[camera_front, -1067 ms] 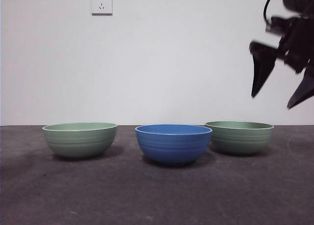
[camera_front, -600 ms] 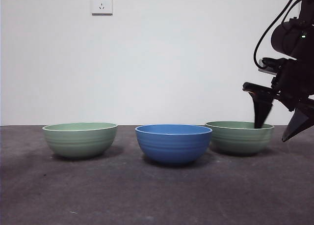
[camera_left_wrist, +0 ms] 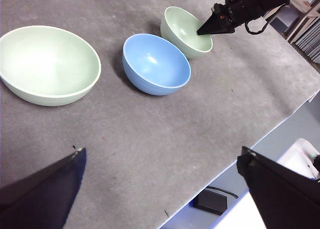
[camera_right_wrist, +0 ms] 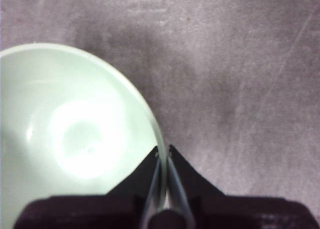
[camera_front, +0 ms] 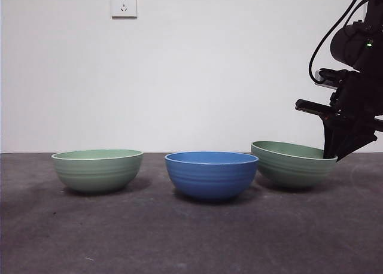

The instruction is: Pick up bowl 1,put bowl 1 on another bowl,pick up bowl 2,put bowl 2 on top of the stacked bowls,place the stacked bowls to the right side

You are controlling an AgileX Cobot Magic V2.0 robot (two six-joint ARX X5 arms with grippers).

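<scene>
Three ribbed bowls stand in a row on the dark table. The blue bowl (camera_front: 211,175) (camera_left_wrist: 156,64) is in the middle. One pale green bowl (camera_front: 97,169) (camera_left_wrist: 47,64) rests level to its left. The other pale green bowl (camera_front: 292,164) (camera_left_wrist: 185,29) (camera_right_wrist: 75,134) is to its right and tilts, its left side raised. My right gripper (camera_front: 331,154) (camera_right_wrist: 163,151) is shut on that bowl's right rim, one jaw inside and one outside. My left gripper (camera_left_wrist: 160,154) hangs open high above the table's near part, holding nothing.
A white wall with a socket (camera_front: 124,3) runs behind the table. In the left wrist view the table's edge (camera_left_wrist: 280,124) runs diagonally beside the bowls, with floor and a cable box beyond it.
My right gripper came down from the upper right to the right green bowl, then shut on its rim. That bowl now tilts with its left side lifted.
</scene>
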